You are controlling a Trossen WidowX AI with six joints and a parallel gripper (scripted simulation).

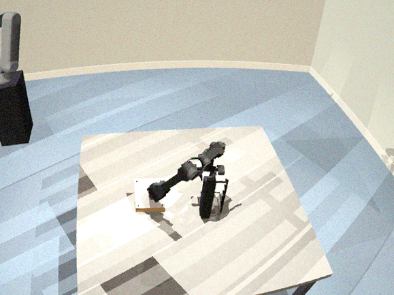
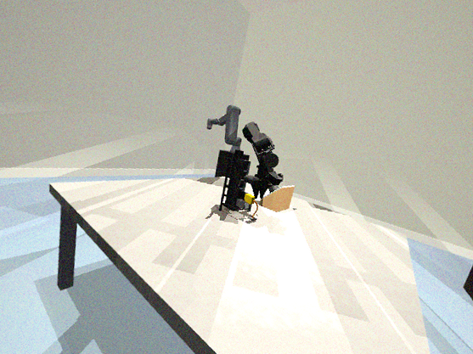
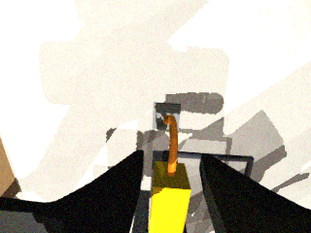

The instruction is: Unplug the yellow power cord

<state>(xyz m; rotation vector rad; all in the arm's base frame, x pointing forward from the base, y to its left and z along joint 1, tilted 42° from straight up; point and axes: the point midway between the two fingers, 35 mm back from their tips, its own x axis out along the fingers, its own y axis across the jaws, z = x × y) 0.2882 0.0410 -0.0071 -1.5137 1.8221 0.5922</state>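
The yellow plug (image 2: 249, 198) (image 3: 169, 209) stands between the two black fingers, with a visible gap on each side in the wrist view. My gripper (image 2: 258, 195) (image 3: 171, 159) is partly open and not clamped on it; its fingertips are hidden in the top view. The orange-yellow cord (image 2: 256, 210) (image 3: 173, 146) runs from the plug to a small grey block (image 3: 161, 123). The white-topped block with wooden sides (image 1: 141, 195) (image 2: 278, 199) (image 3: 5, 175) seems to be the mount under the arm's base. The plug appears apart from it. The power strip's sockets and the plug's prongs are hidden.
The table (image 1: 234, 259) (image 2: 298, 332) carries the arm's base, a tall black panel (image 1: 207, 198) and a thin black frame (image 1: 225, 193) (image 3: 233, 156) close to the cord. Another grey arm (image 1: 12, 40) stands on a black pedestal (image 1: 11, 114) off the table.
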